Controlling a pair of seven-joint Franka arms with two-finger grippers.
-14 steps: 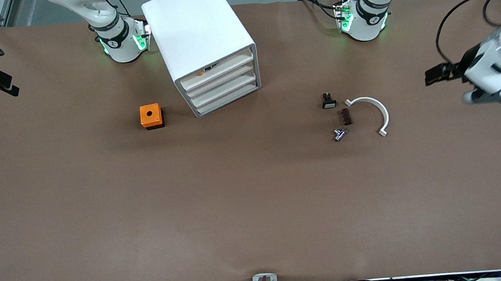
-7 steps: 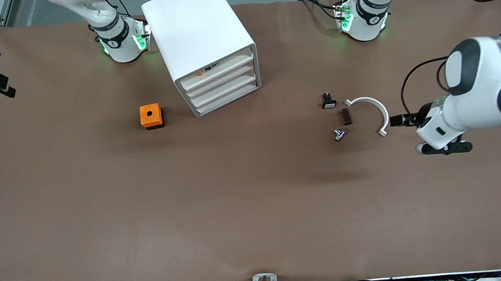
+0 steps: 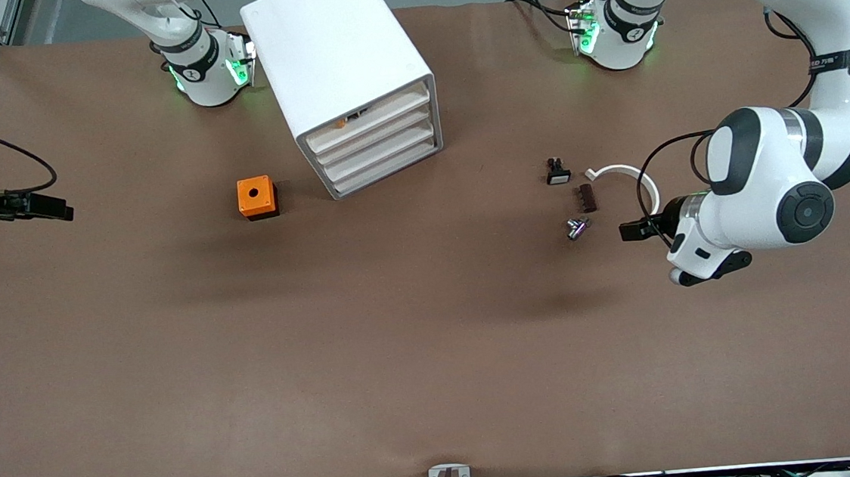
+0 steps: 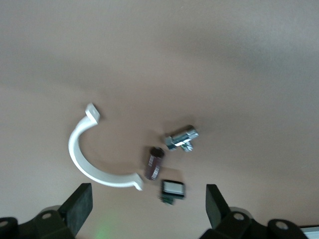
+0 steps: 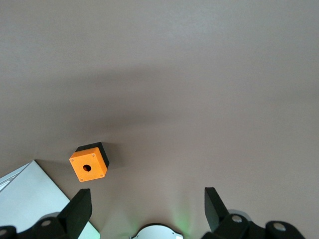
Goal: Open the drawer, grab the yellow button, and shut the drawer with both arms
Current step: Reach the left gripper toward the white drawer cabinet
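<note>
The white cabinet [image 3: 338, 56] stands near the right arm's base, its four drawers facing the front camera. The top drawer [image 3: 370, 115] looks shut or nearly shut. A small orange bit [image 3: 340, 123], possibly the button, shows at its slot. My left gripper [image 3: 628, 230] is open and empty, over the table beside the small parts; its own view shows it open [image 4: 147, 209]. My right gripper [image 3: 59, 210] is open and empty, over the right arm's end of the table; its own view shows it open [image 5: 148, 209].
An orange cube with a hole [image 3: 256, 197] [image 5: 89, 164] sits beside the cabinet. Toward the left arm's end lie a black-and-white part [image 3: 558, 174] [image 4: 172, 190], a brown part [image 3: 587, 198] [image 4: 154, 163], a metal part [image 3: 576, 228] [image 4: 182, 138] and a white curved clip [image 3: 637, 180] [image 4: 84, 159].
The left arm has swung in from the left arm's end of the table to beside the small parts. The right gripper has moved in over the right arm's end of the table.
</note>
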